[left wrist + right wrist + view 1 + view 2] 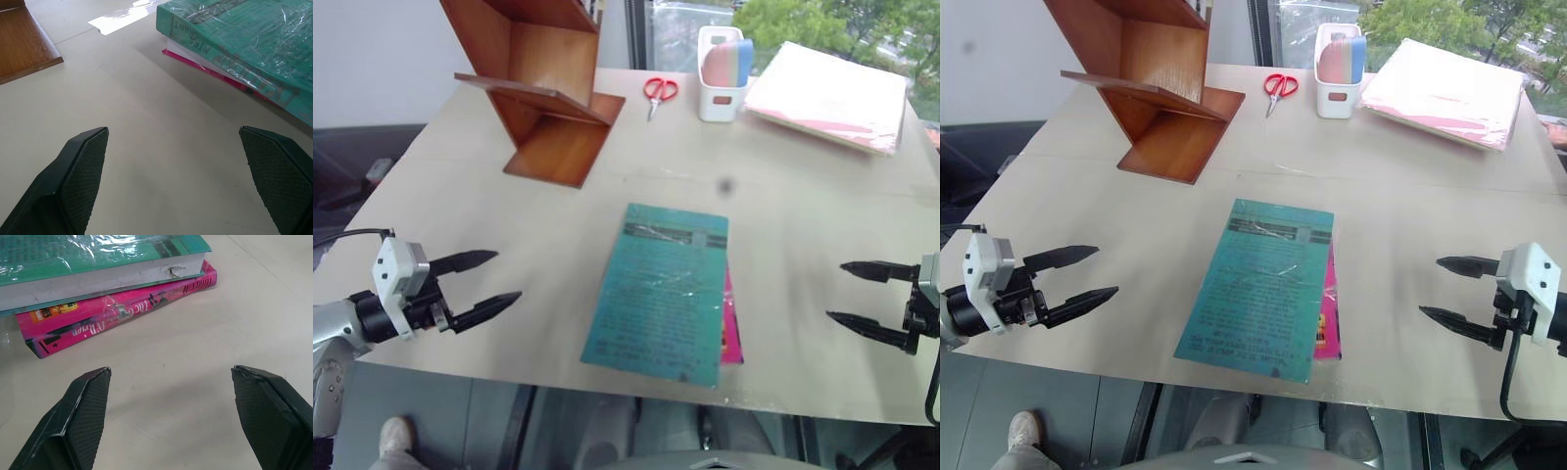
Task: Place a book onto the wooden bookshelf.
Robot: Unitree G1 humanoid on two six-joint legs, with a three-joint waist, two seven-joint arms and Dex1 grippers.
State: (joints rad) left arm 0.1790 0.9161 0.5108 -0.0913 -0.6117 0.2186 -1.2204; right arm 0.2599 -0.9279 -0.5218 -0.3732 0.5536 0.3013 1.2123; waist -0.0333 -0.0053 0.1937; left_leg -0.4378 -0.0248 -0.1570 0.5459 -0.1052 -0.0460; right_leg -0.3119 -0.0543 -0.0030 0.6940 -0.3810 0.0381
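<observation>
Hovering with both my left gripper (494,277) and right gripper (847,291) jaws wide and empty, I reckon squeezing the teal book (661,290) mid-tabletop could drag the pink book (730,333) underneath along, far from the wooden bookshelf (540,86).

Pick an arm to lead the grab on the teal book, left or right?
Left, marginally. Both grippers, left and right, are open and flank the teal book without touching it. The wooden bookshelf stands on the left gripper's side, and the pink book protrudes along the edge facing the right gripper.
</observation>
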